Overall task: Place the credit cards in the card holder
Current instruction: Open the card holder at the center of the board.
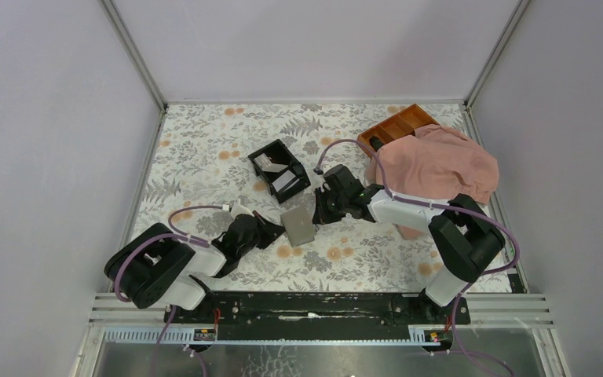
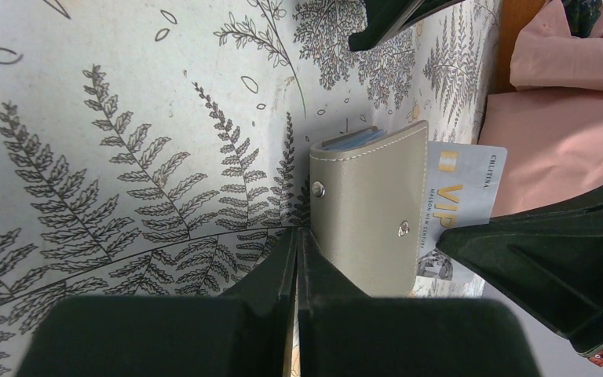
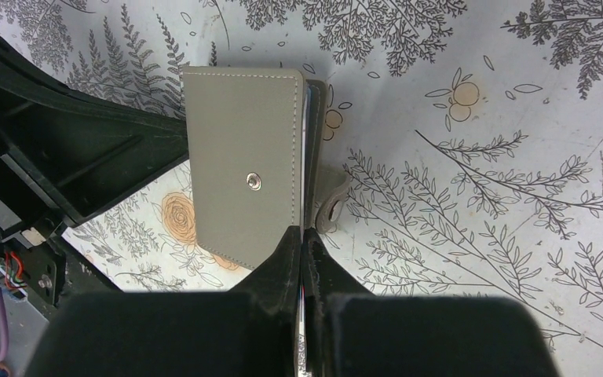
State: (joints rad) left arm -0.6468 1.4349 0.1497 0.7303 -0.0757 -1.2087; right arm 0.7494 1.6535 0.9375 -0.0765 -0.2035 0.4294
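A laboratory robot cell was indicated: a table laid with a floral cloth [image 1: 204, 141] was enclosed by plain pale panels [image 1: 47, 118] on metal posts [image 1: 133, 55], and a left arm [image 1: 165, 267] and right arm [image 1: 455, 236] were bolted to a black base rail [image 1: 314, 304].

bright, even light; soft shadows, sharp focus

A flat grey-taupe snap-stud card holder [image 3: 243, 169] lies on fern-printed tablecloth [image 3: 479, 196]; the right gripper [image 3: 301, 237] pinches a thin pale card [image 3: 305, 330] at its edge.
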